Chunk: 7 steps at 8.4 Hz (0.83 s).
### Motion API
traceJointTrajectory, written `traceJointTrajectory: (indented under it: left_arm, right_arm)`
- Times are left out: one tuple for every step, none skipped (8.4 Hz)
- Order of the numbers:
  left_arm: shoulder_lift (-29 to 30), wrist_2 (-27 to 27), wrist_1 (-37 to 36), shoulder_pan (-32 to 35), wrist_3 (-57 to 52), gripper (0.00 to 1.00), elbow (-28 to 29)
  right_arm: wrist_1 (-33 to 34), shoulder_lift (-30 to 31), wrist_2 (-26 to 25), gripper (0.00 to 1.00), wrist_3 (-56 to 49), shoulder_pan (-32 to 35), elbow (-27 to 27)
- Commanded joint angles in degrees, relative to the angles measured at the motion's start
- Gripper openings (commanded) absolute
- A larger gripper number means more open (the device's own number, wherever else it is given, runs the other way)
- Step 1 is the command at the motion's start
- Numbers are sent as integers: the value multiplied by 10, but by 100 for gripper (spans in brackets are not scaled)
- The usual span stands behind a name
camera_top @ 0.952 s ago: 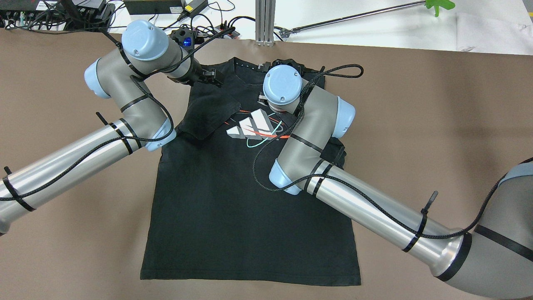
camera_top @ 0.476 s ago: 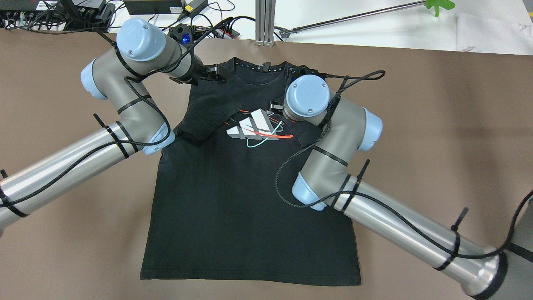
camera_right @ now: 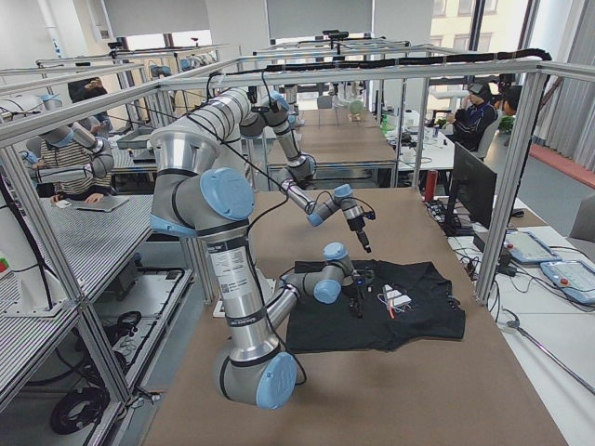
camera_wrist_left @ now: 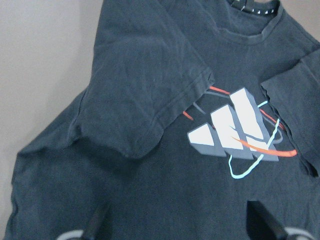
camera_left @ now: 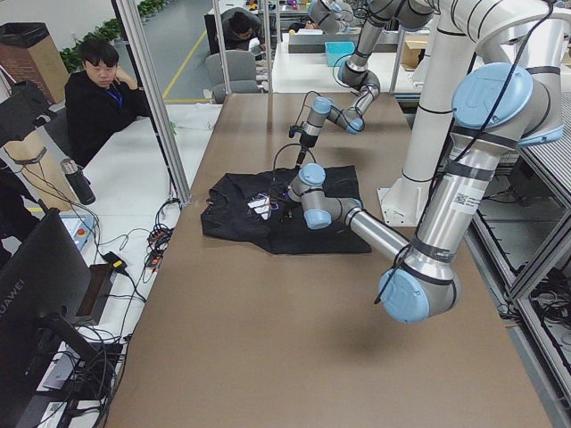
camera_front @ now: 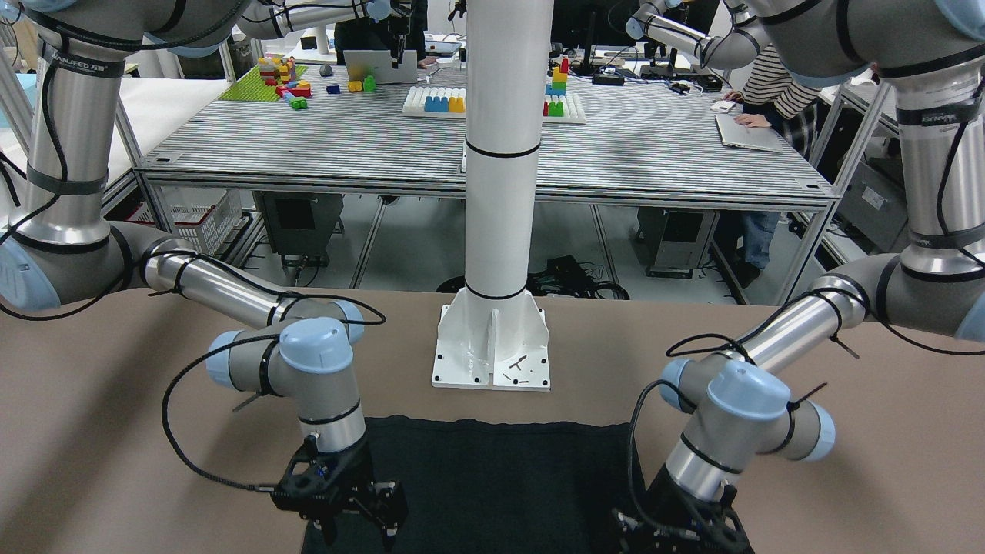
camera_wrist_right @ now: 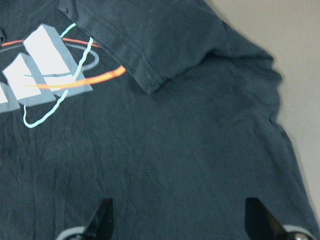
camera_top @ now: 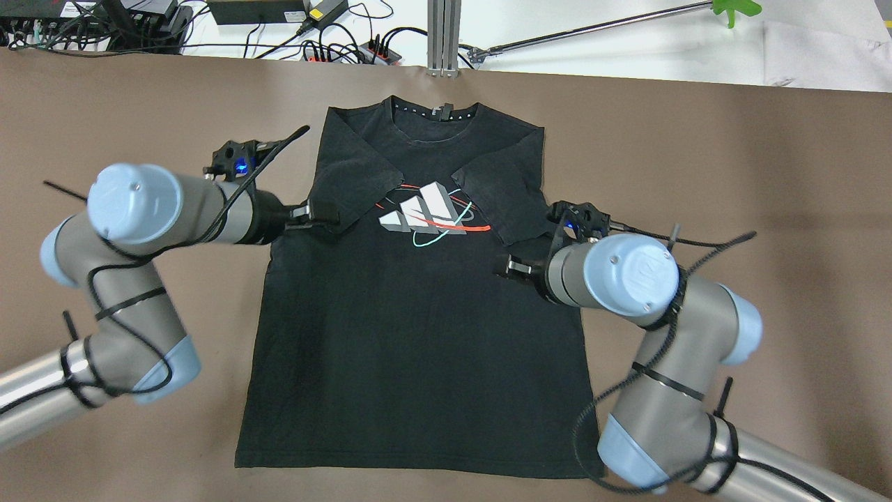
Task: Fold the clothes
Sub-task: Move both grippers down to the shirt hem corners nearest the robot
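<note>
Garment: the black T-shirt is laid flat, print up, in the middle of the brown table, collar toward the far edge, both sleeves folded in over the chest
Left gripper: held spread and empty at the shirt's left side, just beside the folded left sleeve
Right gripper: held spread and empty over the right side, just below the right sleeve
Risk, layers: only the top layer may be pinched, so the body would be bunched rather than folded
Risk, sleeves: the tucked sleeves could be pulled open if the two sides are lifted unevenly
Risk, snagging: fabric could be caught by the wrist cable looped close above it
Edges: side seams and hem are seen straight and reachable
Open room: bare table is left on both sides; the far edge is crowded by cables, and the pillar base plate stands just beyond the hem
</note>
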<state>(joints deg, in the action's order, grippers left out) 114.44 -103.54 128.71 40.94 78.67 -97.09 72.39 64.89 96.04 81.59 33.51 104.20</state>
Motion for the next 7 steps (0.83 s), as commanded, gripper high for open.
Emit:
traceJointTrajectory:
  left_arm:
    - [-166, 83, 0, -126, 124, 95, -184]
    - [-193, 116, 0, -173, 164, 95, -214]
    - [-213, 143, 1, -217, 195, 95, -224]
    - [-239, 179, 2, -264, 216, 95, -235]
    - [-266, 207, 14, -306, 236, 95, -245]
    - [-289, 240, 38, -341, 247, 95, -245]
    - [-311, 252, 55, -359, 256, 95, -243]
  right_arm:
    - [-4, 137, -71, 93, 123, -103, 155]
    - [-8, 172, -105, 93, 159, -143, 190]
    - [-9, 197, -128, 93, 196, -183, 212]
    - [-18, 219, -174, 93, 238, -229, 226]
    - [-70, 260, -224, 93, 274, -276, 230]
    - [-139, 306, -261, 92, 292, -313, 229]
    - [-185, 342, -286, 92, 318, -337, 226]
